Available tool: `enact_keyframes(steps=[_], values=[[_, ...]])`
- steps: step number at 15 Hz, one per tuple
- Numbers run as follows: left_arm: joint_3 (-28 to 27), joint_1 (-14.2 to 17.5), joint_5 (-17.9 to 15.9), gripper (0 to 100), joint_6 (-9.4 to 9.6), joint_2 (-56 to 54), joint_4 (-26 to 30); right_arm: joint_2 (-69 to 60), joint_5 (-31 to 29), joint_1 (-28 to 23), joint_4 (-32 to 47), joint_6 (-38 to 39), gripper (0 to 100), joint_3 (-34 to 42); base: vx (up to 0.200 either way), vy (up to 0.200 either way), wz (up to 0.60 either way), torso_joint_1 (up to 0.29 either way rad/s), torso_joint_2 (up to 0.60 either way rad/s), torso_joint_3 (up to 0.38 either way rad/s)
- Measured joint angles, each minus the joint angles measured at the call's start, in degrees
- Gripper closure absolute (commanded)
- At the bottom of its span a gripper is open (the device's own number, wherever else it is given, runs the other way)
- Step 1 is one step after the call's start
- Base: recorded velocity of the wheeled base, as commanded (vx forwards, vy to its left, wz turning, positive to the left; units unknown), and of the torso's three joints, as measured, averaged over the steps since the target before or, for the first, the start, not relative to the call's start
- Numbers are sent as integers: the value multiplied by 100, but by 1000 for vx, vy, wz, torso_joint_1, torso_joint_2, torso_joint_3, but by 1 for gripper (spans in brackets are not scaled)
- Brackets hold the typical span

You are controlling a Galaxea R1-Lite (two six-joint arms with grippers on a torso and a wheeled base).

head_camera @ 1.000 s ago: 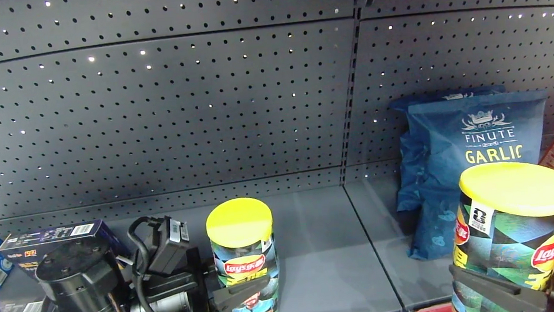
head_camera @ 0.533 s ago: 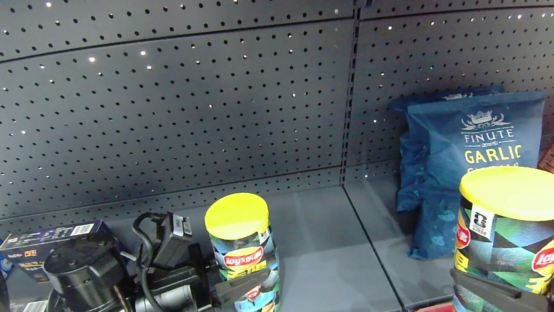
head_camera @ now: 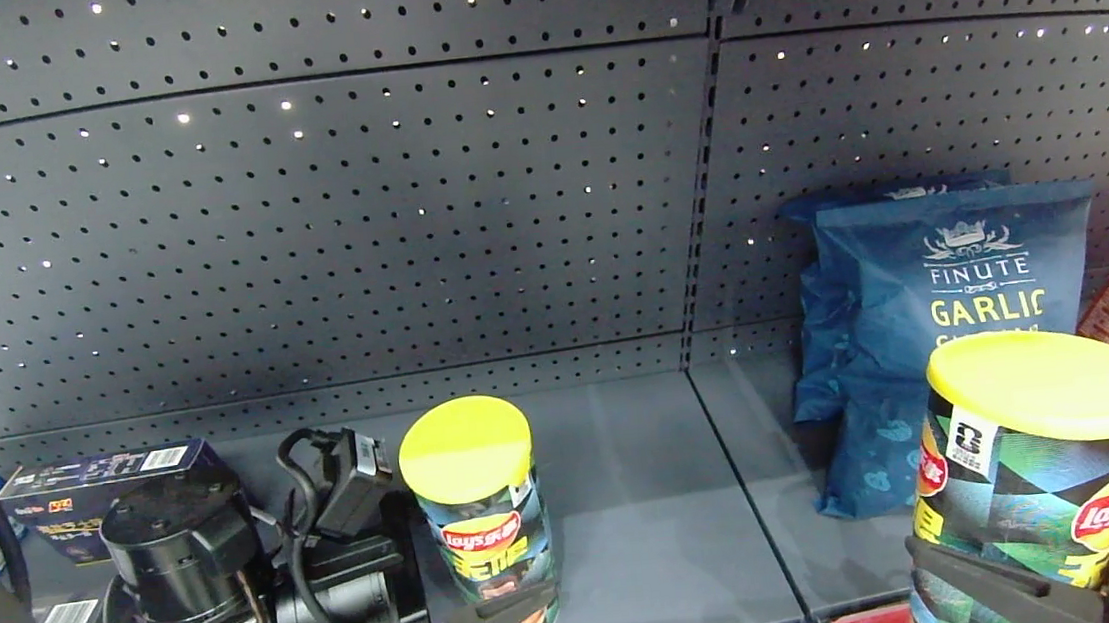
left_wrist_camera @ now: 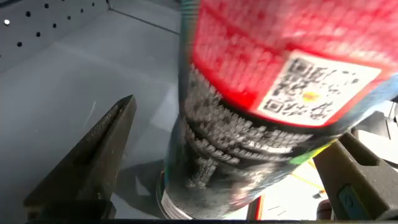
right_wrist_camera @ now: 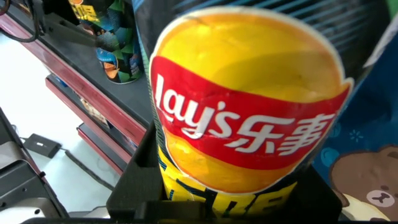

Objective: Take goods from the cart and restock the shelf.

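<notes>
The placing step looks nearly done: the chip canister (head_camera: 477,519) stands on the shelf (head_camera: 655,544) at the lower centre of the head view, leaning slightly. The left claw (head_camera: 505,607) brackets its base, spread, with a gap at one finger. Next it should back away without tipping the canister. At lower right, the right claw (head_camera: 1068,558) pinches a second chip canister (head_camera: 1028,451), likely next to be placed.

Left gripper (head_camera: 493,588) jaws spread, right gripper (head_camera: 1048,559) jaws clamped
</notes>
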Motion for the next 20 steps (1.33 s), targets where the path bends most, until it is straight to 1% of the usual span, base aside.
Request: enact_keyframes(steps=[5, 9, 11, 15, 17, 20], values=[[22, 0, -7, 0, -6, -258, -9, -44, 0, -2, 0, 2, 100, 46, 0, 0, 0, 0, 0, 0], [83, 59, -10, 0, -17, -619, -6, -78, -9, -7, -2, 0, 100, 77, 0, 0, 0, 0, 0, 0], [204, 91, -16, 0, -24, -894, -2, -94, -9, -7, 0, 2, 100, 77, 0, 0, 0, 0, 0, 0], [549, 330, -22, 0, -27, -1463, 52, -119, -9, -5, 0, 2, 100, 82, 0, 0, 0, 0, 0, 0], [730, 397, -21, 0, -29, -1709, 60, -141, -9, -7, 0, 6, 100, 104, 0, 0, 0, 0, 0, 0], [1089, 549, -2, 0, -43, -2199, 77, -199, -7, -30, -2, 9, 100, 132, 0, 0, 0, 0, 0, 0]])
